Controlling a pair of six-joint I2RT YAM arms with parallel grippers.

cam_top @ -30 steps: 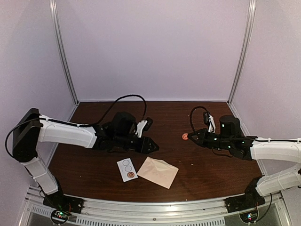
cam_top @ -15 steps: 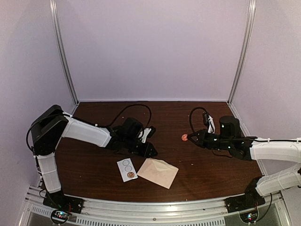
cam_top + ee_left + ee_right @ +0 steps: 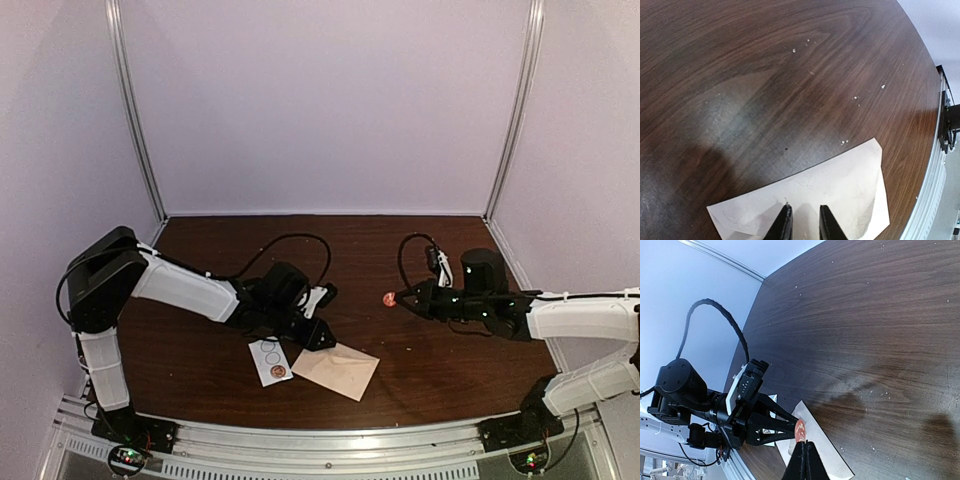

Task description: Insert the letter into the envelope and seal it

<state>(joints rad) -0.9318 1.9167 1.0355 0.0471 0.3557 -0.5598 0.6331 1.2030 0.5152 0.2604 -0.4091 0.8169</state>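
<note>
Envelope [image 3: 336, 370] pale cream, flat; left gripper [image 3: 804, 209] slightly parted above; right gripper [image 3: 804, 446] pinching reddish disc [image 3: 800, 430].

Left pincer [image 3: 805, 210] low, narrowly parted; right pincer [image 3: 802, 445] raised, pinched closed

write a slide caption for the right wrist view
Right gripper pinching a small red disc, with the envelope and the left arm beyond it.

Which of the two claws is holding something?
The right gripper, pinching a small red sticker; the left gripper, over the envelope, holds nothing.
</note>
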